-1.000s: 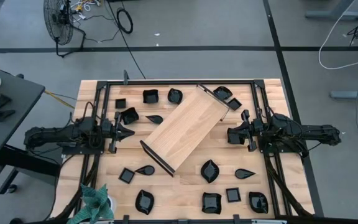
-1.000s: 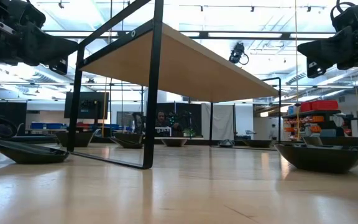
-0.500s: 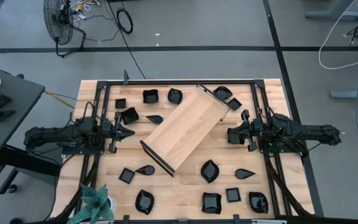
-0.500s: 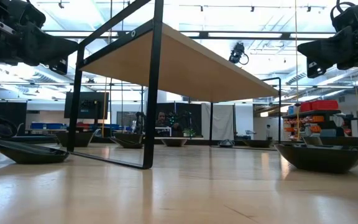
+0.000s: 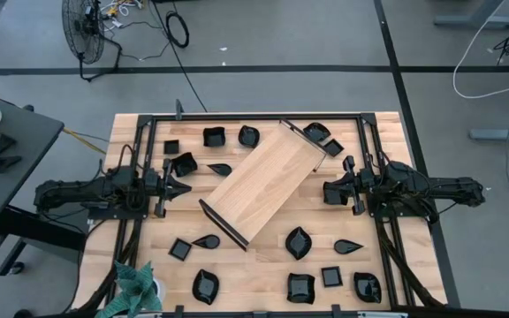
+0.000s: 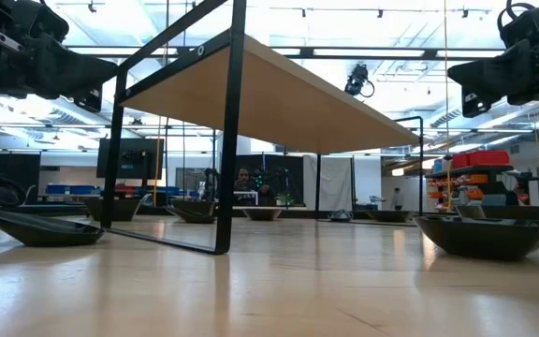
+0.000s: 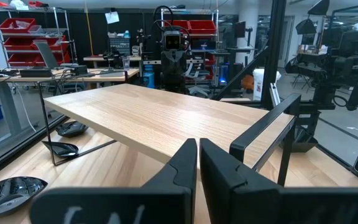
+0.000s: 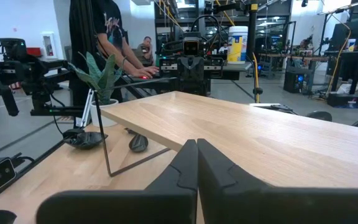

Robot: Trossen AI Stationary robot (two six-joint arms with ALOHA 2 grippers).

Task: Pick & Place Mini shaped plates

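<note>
Light-wood desk (image 5: 263, 265) seen from above, both arms level over it and pointing inward at a long light-wood tray (image 5: 263, 181) with black ends, which stands diagonally in the middle on thin black frame legs. Left end effector (image 5: 180, 187) hovers just off the tray's lower-left end; the left wrist view shows its fingers (image 7: 182, 168) nearly together with only a thin slit between them, nothing held. The mini shaped plates are scattered on the desk around the tray, none on it. Left side: a small square plate (image 5: 171, 146) near the far edge, a larger dark plate (image 5: 184, 163) just beside the left fingertips, a teardrop plate (image 5: 220, 169) next to the tray's long edge. Far edge: a wavy-rimmed square plate (image 5: 214, 137) and a rounded plate (image 5: 248, 136). Near-left: a small square (image 5: 179, 249), a teardrop (image 5: 207, 241), a leaf plate (image 5: 205, 286). Near-right of the tray: a leaf plate (image 5: 298, 243), a teardrop (image 5: 346, 246), then a row of a wavy square (image 5: 301, 288), a small square (image 5: 330, 276) and a rounded plate (image 5: 367, 287). By the tray's far end: a plate (image 5: 316, 132) and a small square (image 5: 333, 147). Right end effector (image 5: 330, 192) hovers off the tray's right side, fingers (image 8: 188, 165) pressed fully together, empty. A potted green plant (image 5: 133, 290) sits at the desk's near-left corner.
</note>
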